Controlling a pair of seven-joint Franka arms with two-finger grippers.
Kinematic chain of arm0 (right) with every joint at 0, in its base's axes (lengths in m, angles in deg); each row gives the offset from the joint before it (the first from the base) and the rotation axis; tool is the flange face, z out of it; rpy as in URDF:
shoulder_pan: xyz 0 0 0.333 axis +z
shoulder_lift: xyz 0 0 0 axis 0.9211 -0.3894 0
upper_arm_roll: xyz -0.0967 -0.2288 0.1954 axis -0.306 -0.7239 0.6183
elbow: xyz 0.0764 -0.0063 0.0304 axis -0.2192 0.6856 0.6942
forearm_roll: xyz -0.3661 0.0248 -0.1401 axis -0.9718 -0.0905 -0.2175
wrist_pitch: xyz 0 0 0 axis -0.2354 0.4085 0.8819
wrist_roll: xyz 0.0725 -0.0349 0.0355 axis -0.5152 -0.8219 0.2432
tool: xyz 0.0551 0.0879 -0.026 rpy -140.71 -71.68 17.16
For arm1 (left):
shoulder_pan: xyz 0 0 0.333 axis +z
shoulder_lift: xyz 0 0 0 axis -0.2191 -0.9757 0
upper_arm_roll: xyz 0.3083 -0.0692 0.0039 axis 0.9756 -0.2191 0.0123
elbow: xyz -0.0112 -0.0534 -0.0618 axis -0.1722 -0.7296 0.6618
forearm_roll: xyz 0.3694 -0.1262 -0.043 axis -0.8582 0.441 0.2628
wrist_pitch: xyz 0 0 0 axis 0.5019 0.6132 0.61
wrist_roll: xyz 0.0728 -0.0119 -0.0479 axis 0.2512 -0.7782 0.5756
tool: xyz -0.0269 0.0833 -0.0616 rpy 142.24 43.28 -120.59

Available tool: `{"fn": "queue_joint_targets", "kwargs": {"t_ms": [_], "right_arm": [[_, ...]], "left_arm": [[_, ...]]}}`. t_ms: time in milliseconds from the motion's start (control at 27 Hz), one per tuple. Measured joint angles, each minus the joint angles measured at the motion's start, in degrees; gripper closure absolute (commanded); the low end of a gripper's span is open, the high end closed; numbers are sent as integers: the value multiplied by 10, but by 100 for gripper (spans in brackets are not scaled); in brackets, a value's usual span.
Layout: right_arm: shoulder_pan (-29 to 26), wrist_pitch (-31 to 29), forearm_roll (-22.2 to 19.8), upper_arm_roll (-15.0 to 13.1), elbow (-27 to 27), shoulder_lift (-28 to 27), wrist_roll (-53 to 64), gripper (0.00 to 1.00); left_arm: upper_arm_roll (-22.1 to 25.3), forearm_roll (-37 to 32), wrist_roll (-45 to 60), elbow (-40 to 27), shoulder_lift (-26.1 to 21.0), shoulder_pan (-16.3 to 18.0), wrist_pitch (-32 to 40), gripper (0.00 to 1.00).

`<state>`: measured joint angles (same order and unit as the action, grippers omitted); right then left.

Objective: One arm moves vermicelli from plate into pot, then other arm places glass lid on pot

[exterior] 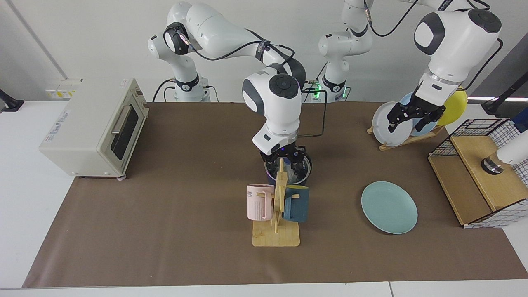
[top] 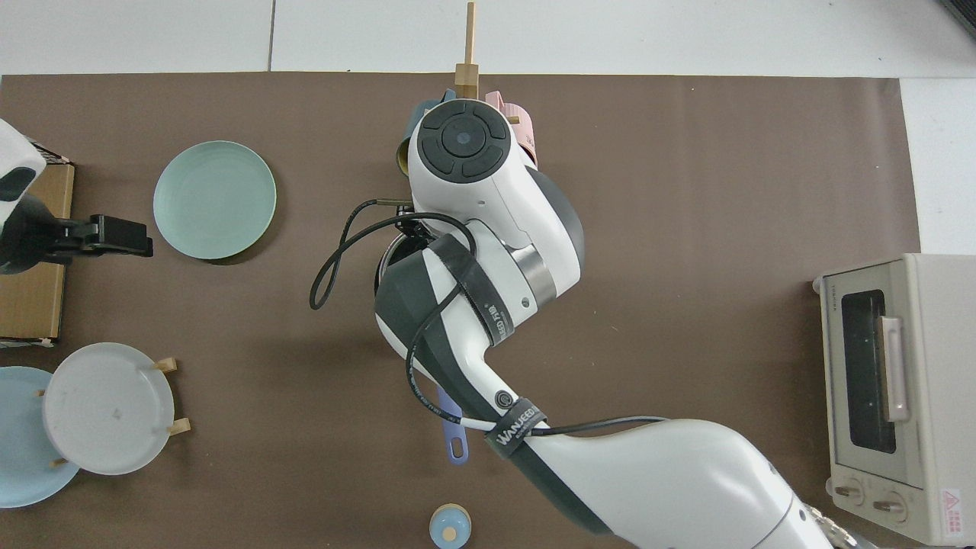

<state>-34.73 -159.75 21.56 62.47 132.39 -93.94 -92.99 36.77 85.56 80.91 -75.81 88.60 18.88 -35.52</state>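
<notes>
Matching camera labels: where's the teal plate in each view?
Facing view: the teal plate lies flat on the mat, lower right of centre.
Top view: the plate sits upper left.
Shared landmark: the toaster oven, at the opposite end of the mat from the plate in both views.

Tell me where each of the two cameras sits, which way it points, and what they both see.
Facing view: across the table, looking at both arm bases; right gripper over the small dark saucepan, left gripper waiting by the upright plates in a wooden rack.
Top view: overhead, looking straight down; the right arm hides most of the saucepan.
Shared: the round teal-green plate, bare in both, and the cream toaster oven.
</notes>
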Motion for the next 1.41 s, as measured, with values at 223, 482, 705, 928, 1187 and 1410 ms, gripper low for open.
{"fn": "queue_joint_targets", "kwargs": {"t_ms": [223, 482, 705, 928, 1187, 1410], "right_arm": [[0, -20, 0, 0, 0, 0, 0, 100], [-6, -28, 0, -1, 1, -1, 0, 100], [-6, -39, 0, -2, 15, -5, 0, 100], [-6, -63, 0, -2, 38, -8, 0, 100], [-4, -79, 0, -2, 53, -9, 0, 100], [-3, -79, 0, -2, 57, -9, 0, 100]], "left_arm": [[0, 0, 0, 0, 0, 0, 0, 0], [0, 0, 0, 0, 0, 0, 0, 0], [0, 0, 0, 0, 0, 0, 0, 0], [0, 0, 0, 0, 0, 0, 0, 0], [0, 0, 0, 0, 0, 0, 0, 0], [0, 0, 0, 0, 0, 0, 0, 0]]}}
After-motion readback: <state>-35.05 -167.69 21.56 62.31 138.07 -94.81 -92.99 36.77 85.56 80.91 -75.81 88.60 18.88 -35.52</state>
